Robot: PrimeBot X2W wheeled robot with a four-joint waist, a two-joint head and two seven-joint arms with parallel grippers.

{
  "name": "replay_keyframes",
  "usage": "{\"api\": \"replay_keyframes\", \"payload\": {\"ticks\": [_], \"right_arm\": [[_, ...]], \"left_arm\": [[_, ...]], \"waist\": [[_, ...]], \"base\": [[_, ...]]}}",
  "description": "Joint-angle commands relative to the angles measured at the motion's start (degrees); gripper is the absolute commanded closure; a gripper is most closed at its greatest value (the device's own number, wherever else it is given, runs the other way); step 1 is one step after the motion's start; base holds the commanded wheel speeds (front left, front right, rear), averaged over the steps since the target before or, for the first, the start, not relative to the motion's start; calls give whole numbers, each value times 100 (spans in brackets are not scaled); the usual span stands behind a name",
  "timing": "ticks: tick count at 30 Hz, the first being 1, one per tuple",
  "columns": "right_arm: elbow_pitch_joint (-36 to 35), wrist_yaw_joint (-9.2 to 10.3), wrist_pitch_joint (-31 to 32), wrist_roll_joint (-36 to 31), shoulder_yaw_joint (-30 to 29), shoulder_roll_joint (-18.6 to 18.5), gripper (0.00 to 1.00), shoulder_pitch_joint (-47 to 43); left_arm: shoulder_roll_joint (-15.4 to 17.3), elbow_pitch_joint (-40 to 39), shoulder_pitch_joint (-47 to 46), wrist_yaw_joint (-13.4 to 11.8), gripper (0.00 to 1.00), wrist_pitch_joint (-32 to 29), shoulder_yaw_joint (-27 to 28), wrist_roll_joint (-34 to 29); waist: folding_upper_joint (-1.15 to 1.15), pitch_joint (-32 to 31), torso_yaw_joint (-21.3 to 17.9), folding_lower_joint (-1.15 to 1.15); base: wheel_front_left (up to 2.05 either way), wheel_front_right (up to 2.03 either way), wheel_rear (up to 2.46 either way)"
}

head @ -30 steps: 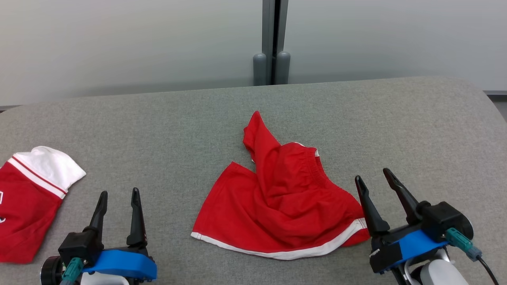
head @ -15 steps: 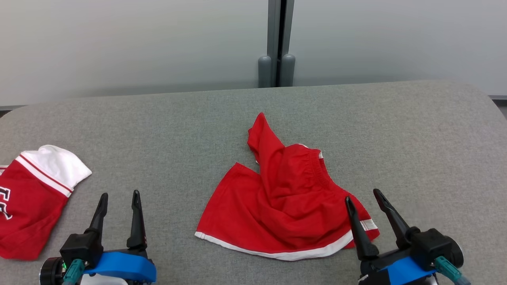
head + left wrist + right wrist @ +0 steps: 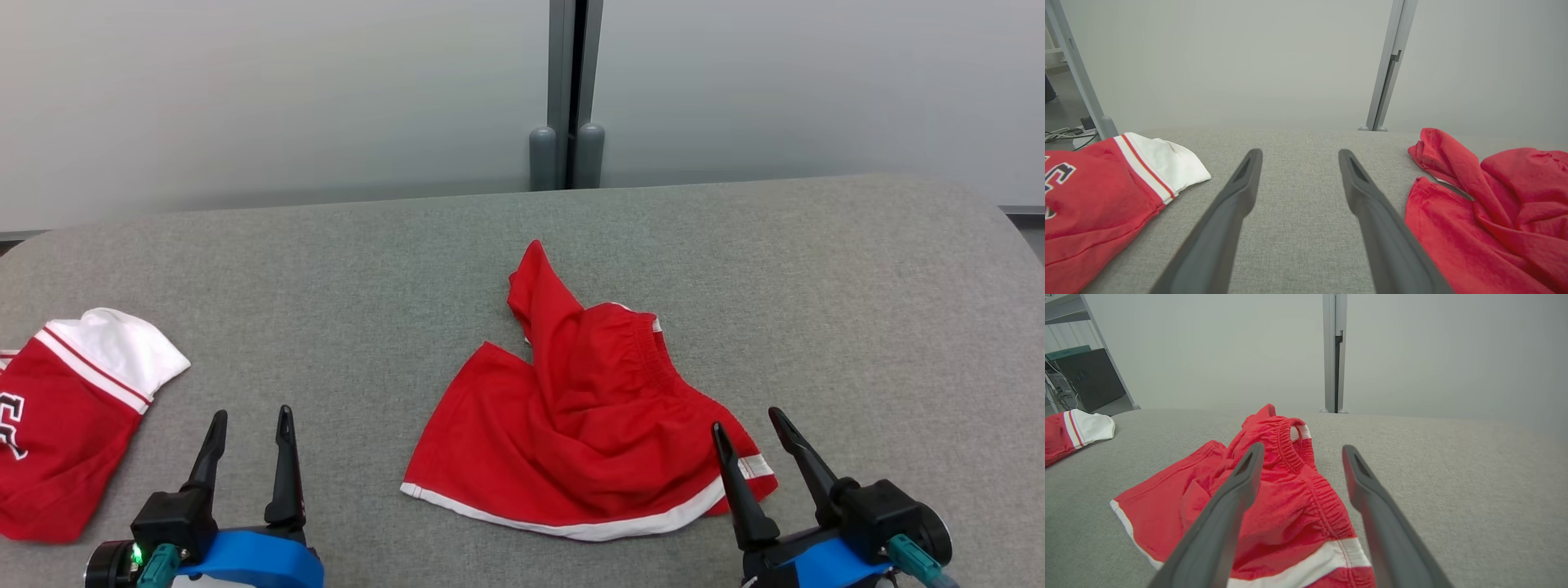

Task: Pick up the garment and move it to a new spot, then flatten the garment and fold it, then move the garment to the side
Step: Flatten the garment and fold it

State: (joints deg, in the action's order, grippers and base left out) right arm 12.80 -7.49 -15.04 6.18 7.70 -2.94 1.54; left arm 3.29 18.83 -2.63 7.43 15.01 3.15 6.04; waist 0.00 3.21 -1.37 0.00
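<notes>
Your right gripper has slid in over the right hem corner of the shorts.
Both grippers gape wide, empty; shorts lie crumpled on the table; left gripper sits left of them.

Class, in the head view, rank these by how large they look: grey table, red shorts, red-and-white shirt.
1. grey table
2. red shorts
3. red-and-white shirt, cut off by the picture's left edge, so its full size is unsure
</notes>
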Motion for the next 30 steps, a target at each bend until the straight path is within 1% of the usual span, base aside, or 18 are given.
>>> {"api": "replay_keyframes", "payload": {"ticks": [1,4,6,12,14,19,22,30], "right_arm": [[30,-1,-20,-6,2,6,0,-38],[147,-1,-20,-81,-10,5,0,-26],[229,-1,-21,-126,-1,-66,0,29],[543,-1,-21,17,200,-436,0,277],[678,-1,-22,136,364,-571,0,362],[1008,-1,-21,331,895,-881,0,613],[1184,-1,-21,504,1204,-1027,0,750],[1559,-1,-21,896,1786,-1366,0,1170]], "left_arm": [[36,20,29,8,0,26,-3,-20],[81,52,44,9,0,26,-91,-42],[139,112,11,9,0,26,-232,-20],[350,460,-175,8,0,26,-1012,13],[437,629,-246,8,0,26,-1330,41],[555,998,-404,7,0,22,-1914,191],[600,1281,-531,7,0,22,-2130,308],[682,1990,-784,7,0,22,-2454,609]], "waist": [[0,-7,-6,0],[0,-29,-33,0],[0,-26,-58,0],[0,36,-164,0],[0,78,-207,0],[0,192,-316,0],[0,254,-365,0],[0,442,-432,0]], "base": [[0,0,0],[0,0,0],[0,0,0],[0,0,0],[0,0,0],[0,0,0],[0,0,0],[0,0,0]]}}
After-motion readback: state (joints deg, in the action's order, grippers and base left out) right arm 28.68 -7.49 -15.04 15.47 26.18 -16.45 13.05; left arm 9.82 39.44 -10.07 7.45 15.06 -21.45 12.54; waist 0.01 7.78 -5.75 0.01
